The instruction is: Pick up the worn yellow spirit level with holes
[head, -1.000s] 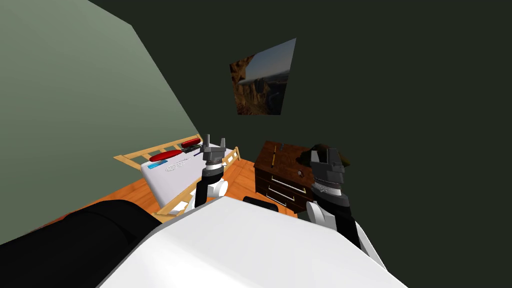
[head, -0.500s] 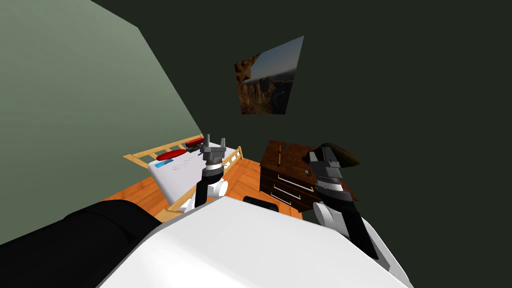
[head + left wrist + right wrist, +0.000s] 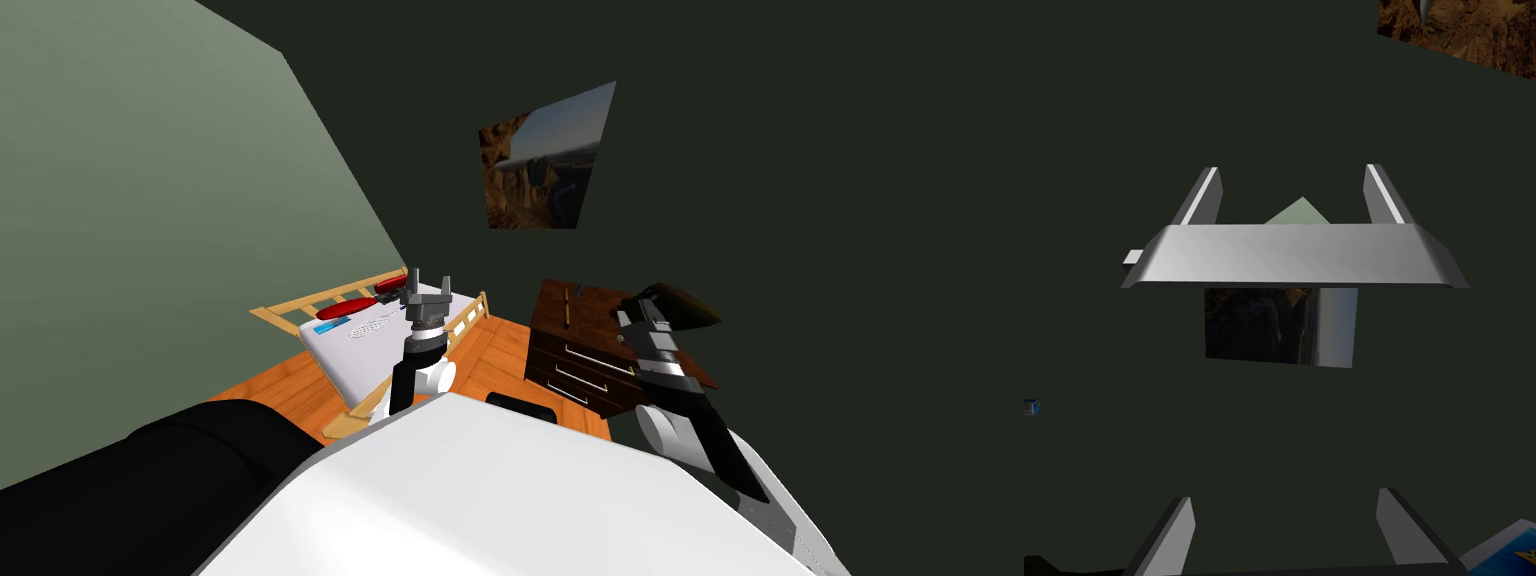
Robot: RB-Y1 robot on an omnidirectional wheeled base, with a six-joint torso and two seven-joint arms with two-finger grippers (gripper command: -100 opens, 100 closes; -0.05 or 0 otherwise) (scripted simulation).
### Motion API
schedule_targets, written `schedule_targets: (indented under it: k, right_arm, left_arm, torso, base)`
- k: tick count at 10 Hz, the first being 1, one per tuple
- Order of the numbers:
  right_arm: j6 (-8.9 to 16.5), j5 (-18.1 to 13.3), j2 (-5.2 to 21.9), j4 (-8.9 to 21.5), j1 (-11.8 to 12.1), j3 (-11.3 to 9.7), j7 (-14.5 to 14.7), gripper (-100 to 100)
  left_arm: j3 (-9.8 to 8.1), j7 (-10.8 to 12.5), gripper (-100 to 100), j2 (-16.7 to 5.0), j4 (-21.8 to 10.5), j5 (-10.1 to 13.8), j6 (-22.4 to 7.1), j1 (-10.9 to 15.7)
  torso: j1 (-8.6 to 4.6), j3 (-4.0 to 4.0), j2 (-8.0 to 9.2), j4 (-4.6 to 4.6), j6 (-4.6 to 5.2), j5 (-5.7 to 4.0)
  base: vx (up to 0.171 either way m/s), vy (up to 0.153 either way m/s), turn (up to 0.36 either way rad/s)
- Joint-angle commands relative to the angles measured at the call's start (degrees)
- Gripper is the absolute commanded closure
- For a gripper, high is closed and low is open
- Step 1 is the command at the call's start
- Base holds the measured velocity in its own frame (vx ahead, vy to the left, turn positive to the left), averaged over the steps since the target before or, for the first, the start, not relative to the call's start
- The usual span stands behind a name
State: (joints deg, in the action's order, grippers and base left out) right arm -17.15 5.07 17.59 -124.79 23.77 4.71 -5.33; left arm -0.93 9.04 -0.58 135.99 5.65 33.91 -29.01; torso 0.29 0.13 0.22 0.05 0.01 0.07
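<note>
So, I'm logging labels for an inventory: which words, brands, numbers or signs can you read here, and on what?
No text can be read.
Blue-and-white object, right wrist view: yellow mark, cut off, unreadable.
Small blue object, same view: too small.
Blue patch on the bed: too small.
Wall picture: landscape, no lettering.

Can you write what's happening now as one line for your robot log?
left jaws: open, empty | right jaws: open, empty, near dark brown wooden dresser | thin yellow spirit level: lying on dresser top, not held
</note>
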Motion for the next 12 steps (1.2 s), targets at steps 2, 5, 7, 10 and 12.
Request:
schedule_targets:
  k: [2,5,7,10,12]
  right_arm:
    - [4.68,2.17,1.64,0.78,-0.72,0.95,-1.45,-100]
    - [8.77,4.31,3.3,1.98,-1.42,1.98,-3.03,-100]
    - [11.88,6.6,5.08,3.28,-2.15,3.06,-4.78,-100]
    - [16.4,9.01,6.96,4.7,-2.9,4.2,-6.7,-100]
    - [19.94,11.52,8.96,6.2,-3.65,5.38,-8.77,-100]
  left_arm:
    - [0.0,0.0,0,0.0,0.0,0.0,0.0,0.0]
    - [0.0,0.0,0,0.0,0.0,0.0,0.0,0.0]
    - [0.0,0.0,0,0.0,0.0,0.0,0.0,-0.01]
    - [0.0,0.0,0,0.0,0.0,0.0,0.0,-0.01]
    - [0.0,0.0,0,0.0,0.0,0.0,0.0,0.0]
  torso:
    - [0.03,-0.02,-0.03,-0.01,0.0,0.0]
    - [-0.02,-0.05,-0.09,-0.02,-0.01,0.0]
    - [-0.07,-0.1,-0.17,-0.04,0.0,-0.02]
    - [-0.09,-0.12,-0.19,-0.05,0.0,-0.03]
    - [-0.14,-0.13,-0.23,-0.05,-0.01,-0.03]
  base:
    - [-0.044,0.085,-0.031]
    - [-0.03,0.065,-0.027]
    - [-0.016,0.072,-0.049]
    - [-0.008,0.056,-0.039]
    - [0.002,0.054,-0.042]
